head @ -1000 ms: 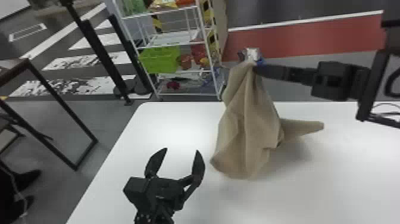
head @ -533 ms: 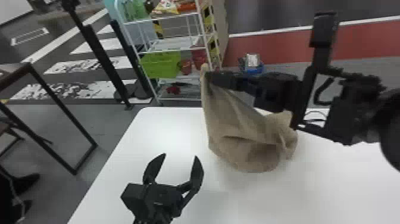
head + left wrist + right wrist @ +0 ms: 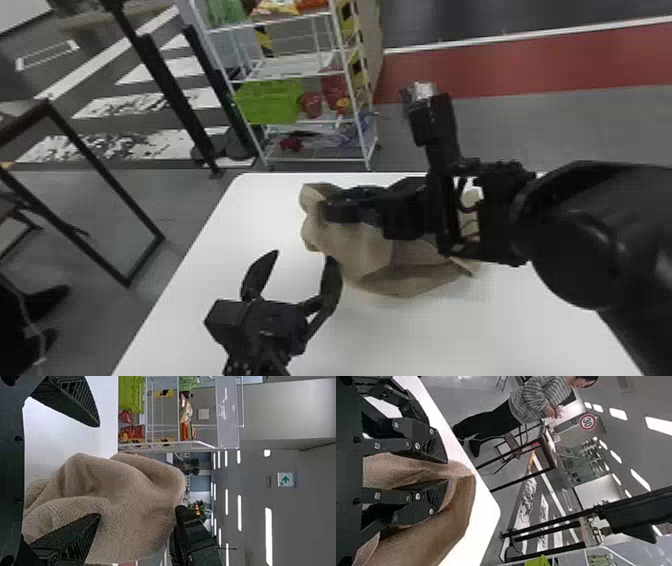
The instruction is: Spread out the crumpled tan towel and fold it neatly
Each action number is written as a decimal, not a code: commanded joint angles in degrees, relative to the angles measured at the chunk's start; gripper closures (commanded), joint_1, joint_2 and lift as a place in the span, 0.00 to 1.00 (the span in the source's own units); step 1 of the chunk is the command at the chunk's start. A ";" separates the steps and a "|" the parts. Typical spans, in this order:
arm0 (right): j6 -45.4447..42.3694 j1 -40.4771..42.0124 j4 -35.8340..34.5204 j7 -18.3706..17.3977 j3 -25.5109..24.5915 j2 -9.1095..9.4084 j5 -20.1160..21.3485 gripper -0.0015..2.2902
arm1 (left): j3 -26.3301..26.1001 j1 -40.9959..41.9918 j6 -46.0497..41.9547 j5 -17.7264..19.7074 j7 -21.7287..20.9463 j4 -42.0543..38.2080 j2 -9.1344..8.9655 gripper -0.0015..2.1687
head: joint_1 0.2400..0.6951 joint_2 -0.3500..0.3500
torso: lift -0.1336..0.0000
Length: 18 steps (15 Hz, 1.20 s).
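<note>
In the head view the tan towel (image 3: 365, 250) lies bunched on the white table (image 3: 230, 220), partly hidden under my right arm. My right gripper (image 3: 325, 207) holds its left end; in the right wrist view the right gripper (image 3: 445, 473) pinches a gathered fold of the towel (image 3: 459, 510). My left gripper (image 3: 302, 257) is open at the table's front left, its right finger beside the towel's near left edge. In the left wrist view the left gripper (image 3: 97, 471) has the towel (image 3: 130, 494) close to its lower finger, with no hold visible.
A white wire rack (image 3: 295, 75) with a green bin (image 3: 270, 102) stands behind the table. A dark table frame (image 3: 95, 155) is on the left, beyond the table's edge. My right arm (image 3: 590, 225) spans the table's right side.
The right gripper has moved left and down, carrying the held towel end toward my left gripper; the raised cloth now sits lower and more bunched. The left arm has barely moved.
</note>
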 commanded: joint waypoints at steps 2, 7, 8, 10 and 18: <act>0.11 0.34 -0.06 -0.16 -0.82 0.05 0.59 0.01 | 0.00 0.00 0.00 0.00 0.00 0.01 0.00 0.04 | 1.00 1.00 | 0.08; 4.68 0.95 -2.61 0.19 -3.80 0.05 0.59 0.03 | 0.00 0.00 0.00 0.00 0.00 0.01 0.00 0.04 | 1.00 1.00 | 0.08; 7.84 1.30 -4.28 0.63 -5.12 0.05 0.77 0.03 | 0.00 0.00 0.00 0.00 0.00 0.01 0.00 0.04 | 1.00 1.00 | 0.08; 21.73 1.92 -8.58 4.58 -10.40 0.00 2.09 0.04 | 0.26 0.00 0.00 0.00 0.00 0.01 0.00 0.04 | 1.00 1.00 | 0.08; 31.22 -0.19 -7.88 16.71 -21.03 -10.19 3.05 0.06 | 0.26 -0.35 0.18 0.27 -0.17 0.09 0.00 0.04 | 1.00 1.00 | 0.08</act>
